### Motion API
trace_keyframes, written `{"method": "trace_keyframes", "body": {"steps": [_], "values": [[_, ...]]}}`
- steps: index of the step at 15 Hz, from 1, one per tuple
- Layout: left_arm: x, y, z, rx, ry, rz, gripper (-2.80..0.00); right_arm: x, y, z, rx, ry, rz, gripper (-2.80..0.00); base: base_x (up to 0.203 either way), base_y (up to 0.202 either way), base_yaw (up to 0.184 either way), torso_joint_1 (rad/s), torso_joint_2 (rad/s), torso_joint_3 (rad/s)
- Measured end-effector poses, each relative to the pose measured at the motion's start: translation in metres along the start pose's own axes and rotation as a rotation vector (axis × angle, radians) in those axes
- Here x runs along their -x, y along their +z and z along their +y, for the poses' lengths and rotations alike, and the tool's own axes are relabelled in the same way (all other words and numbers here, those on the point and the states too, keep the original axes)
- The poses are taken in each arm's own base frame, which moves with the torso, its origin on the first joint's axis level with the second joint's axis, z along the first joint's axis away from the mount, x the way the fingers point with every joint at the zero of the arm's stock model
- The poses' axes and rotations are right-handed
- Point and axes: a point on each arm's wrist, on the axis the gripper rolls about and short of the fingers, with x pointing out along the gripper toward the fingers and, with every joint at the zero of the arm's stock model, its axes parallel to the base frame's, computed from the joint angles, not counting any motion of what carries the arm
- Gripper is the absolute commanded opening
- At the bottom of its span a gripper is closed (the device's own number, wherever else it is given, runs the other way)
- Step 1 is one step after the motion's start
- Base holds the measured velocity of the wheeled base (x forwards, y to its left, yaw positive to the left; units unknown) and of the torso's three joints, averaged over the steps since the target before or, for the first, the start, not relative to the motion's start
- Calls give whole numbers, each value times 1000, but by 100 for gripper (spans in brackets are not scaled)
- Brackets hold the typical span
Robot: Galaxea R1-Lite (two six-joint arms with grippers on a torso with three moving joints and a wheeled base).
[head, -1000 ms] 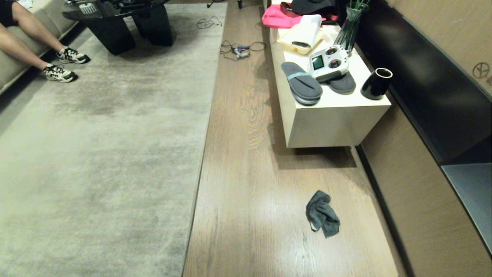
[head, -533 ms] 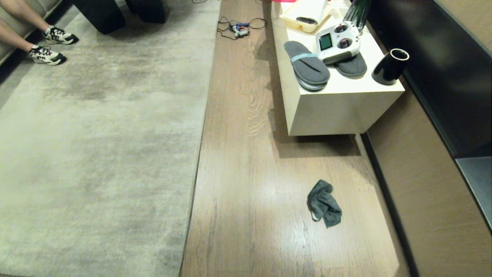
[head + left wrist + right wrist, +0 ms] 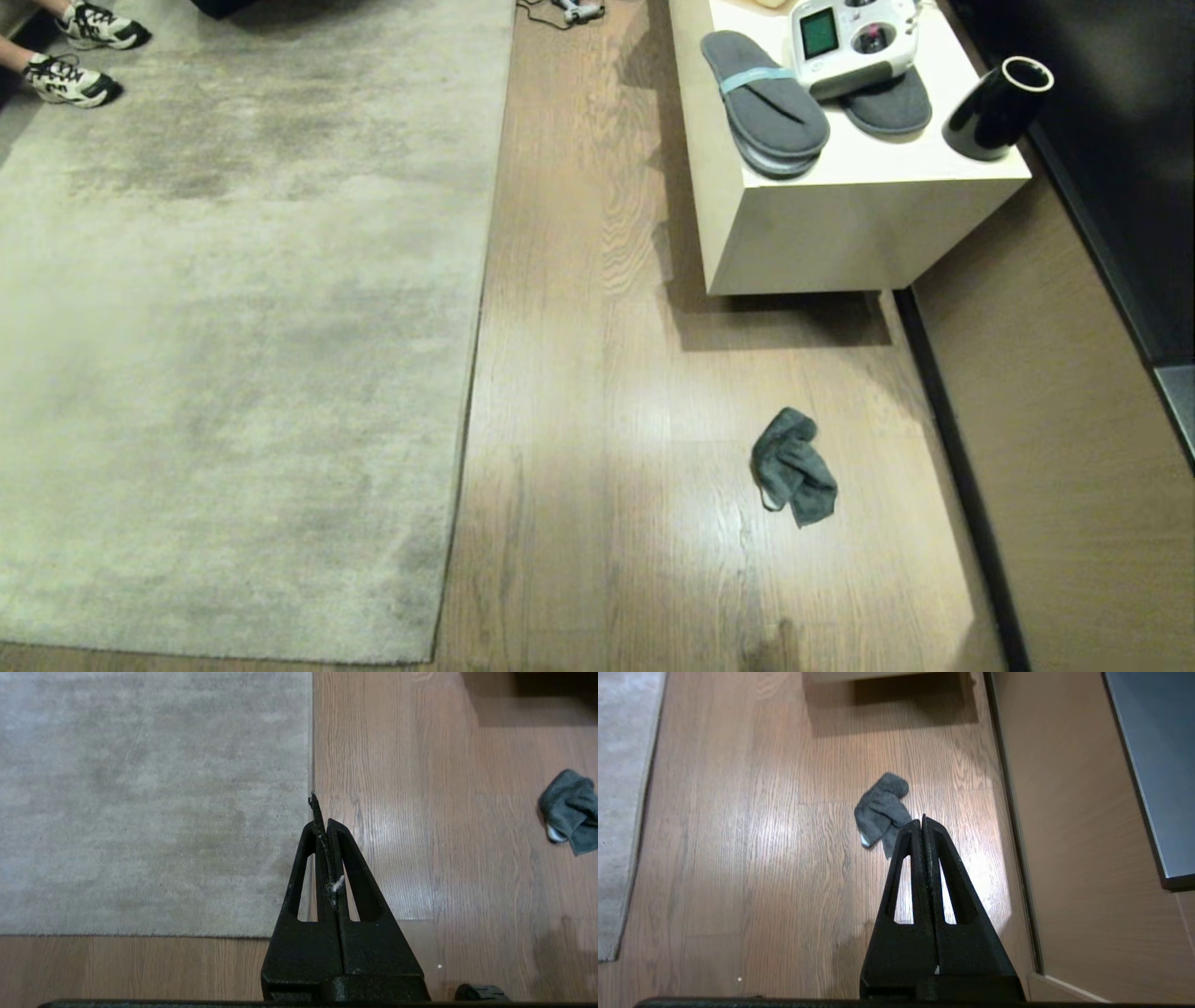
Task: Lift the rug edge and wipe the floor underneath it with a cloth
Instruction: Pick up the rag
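The rug edge (image 3: 467,373) lies flat along the floor (image 3: 597,392), its near corner (image 3: 431,659) down on the oak-look planks, while the dark grey cloth (image 3: 793,464) sits crumpled on bare boards well apart from it, near the foot of a cream cabinet (image 3: 822,233). The left gripper (image 3: 322,821) hangs above the rug's border with its fingers pressed together and empty; the right gripper (image 3: 923,823) hangs above the floor, just beside the cloth in its wrist view, likewise closed on nothing. Grey slippers (image 3: 770,112), a white controller (image 3: 850,37) and a black cup (image 3: 994,107) top the cabinet; a person's sneakers (image 3: 70,79) rest at the rug's far side
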Motion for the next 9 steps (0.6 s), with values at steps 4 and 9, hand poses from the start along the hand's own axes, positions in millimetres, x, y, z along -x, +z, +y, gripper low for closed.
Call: {"method": "trace_keyframes", "body": {"steps": [4, 9], "values": [[0, 0, 0, 1, 0, 1, -280, 0, 0, 0, 0, 0, 0, -280, 0, 0, 0, 0, 5, -197], [0, 0, 0, 0, 0, 0, -280, 0, 0, 0, 0, 0, 0, -280, 0, 0, 0, 7, 4, -198]]}}
